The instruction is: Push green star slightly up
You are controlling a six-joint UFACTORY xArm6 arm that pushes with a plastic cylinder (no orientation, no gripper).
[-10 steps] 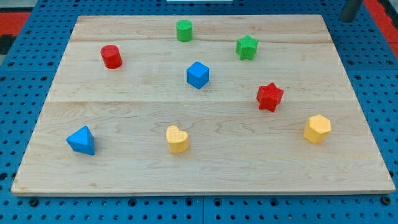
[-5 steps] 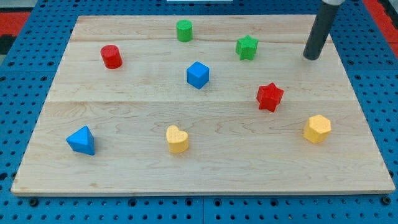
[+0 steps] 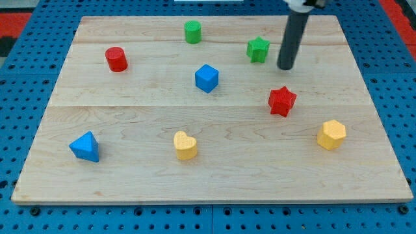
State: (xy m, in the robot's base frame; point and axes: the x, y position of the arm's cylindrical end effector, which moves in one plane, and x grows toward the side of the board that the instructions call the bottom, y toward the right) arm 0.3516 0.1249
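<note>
The green star [image 3: 258, 49] sits on the wooden board [image 3: 130, 182] near the view's top, right of centre. My tip [image 3: 285, 67] is on the board just to the right of the green star and slightly below it, a small gap apart. The red star [image 3: 282, 101] lies below my tip.
A green cylinder [image 3: 192, 31] is at the top centre. A red cylinder [image 3: 116, 59] is at the upper left. A blue cube [image 3: 207, 78] is mid-board. A blue pyramid [image 3: 85, 146], a yellow heart [image 3: 185, 145] and a yellow hexagon [image 3: 331, 134] lie along the bottom.
My tip has come in from the view's top right and moved left and down toward the green star. No block has moved.
</note>
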